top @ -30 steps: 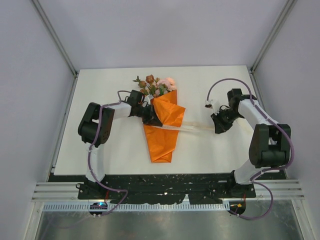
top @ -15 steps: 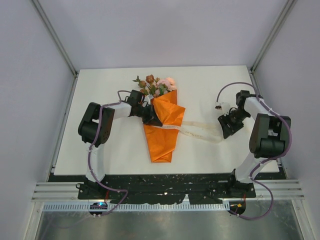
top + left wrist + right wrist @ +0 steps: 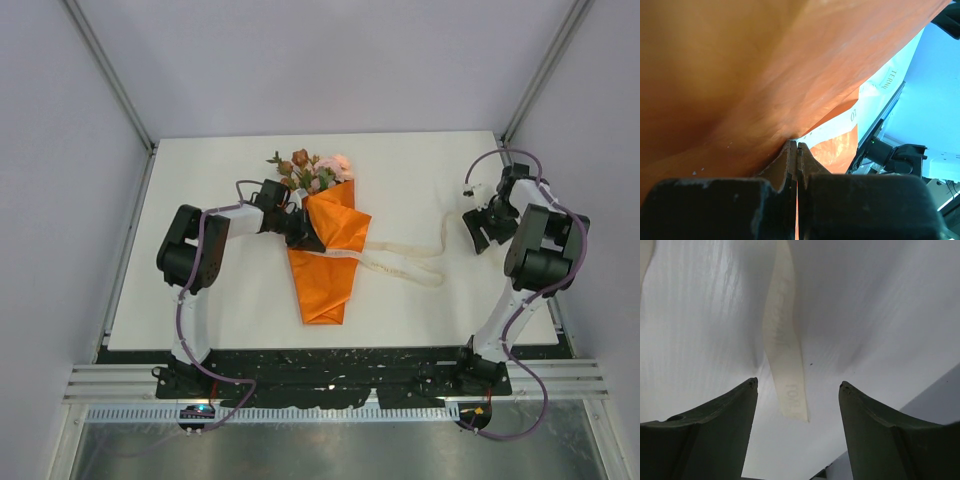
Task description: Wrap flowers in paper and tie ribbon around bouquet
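The bouquet lies mid-table as an orange paper cone, its tip toward the arms. The flowers show above its wide far end. My left gripper is at the cone's left edge, shut on the cream ribbon where it crosses the paper; a thin orange sliver sits between the jaws of this gripper. The cream ribbon trails slack from the cone across the table to the right. Its free end lies flat between the spread fingers of my right gripper, touching neither. That right gripper is open near the table's right edge.
The white table ends close beside the right arm at its right edge. Grey enclosure walls stand on both sides and at the back. The arm bases and a black rail run along the near edge.
The right gripper opened and let go of the ribbon, then drew back toward the far right. The ribbon, taut a second ago, now lies slack on the table. Left arm unchanged.
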Robot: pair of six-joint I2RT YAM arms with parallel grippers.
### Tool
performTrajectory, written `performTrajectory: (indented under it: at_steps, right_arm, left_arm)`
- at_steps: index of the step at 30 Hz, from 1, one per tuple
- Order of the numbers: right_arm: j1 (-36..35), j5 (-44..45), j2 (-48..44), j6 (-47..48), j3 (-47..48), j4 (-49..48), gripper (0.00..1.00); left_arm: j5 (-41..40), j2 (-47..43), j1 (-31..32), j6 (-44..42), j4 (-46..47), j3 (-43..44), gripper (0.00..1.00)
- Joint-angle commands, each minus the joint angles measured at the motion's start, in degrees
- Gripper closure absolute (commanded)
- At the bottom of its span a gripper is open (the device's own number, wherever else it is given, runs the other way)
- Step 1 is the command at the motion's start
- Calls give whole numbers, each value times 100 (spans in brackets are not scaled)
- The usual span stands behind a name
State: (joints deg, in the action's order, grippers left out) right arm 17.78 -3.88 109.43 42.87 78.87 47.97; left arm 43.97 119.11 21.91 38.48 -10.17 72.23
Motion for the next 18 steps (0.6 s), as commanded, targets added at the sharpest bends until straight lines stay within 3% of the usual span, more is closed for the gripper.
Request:
performTrajectory:
  at_steps: [1, 6, 8, 9, 11, 15, 18]
  right_arm:
    - [-20, -261, 481, -103, 611, 54, 29]
    - [-20, -806, 1097, -183, 1253, 573, 39]
    - [-47, -1035, 1194, -130, 1394, 836, 60]
    - [-73, -1271, 1221, -87, 1516, 1090, 80]
    - [-73, -1875, 1143, 1, 1727, 1494, 95]
    - [-151, -3711, 291, 20, 1912, 2084, 95]
    - [-764, -4759, -525, -191, 2044, 2357, 95]
  left_arm:
    - [-107, -2, 32, -104, 50, 108, 100]
    - [-107, -37, 32, -113, 68, 72, 100]
    - [-107, -54, 32, -130, 33, 98, 100]
    - [-107, -46, 32, -139, 24, 116, 100]
    - [-108, -37, 32, -139, 24, 134, 100]
    - [-90, -37, 32, -156, 15, 169, 100]
    - [-90, -37, 32, -244, -37, 186, 100]
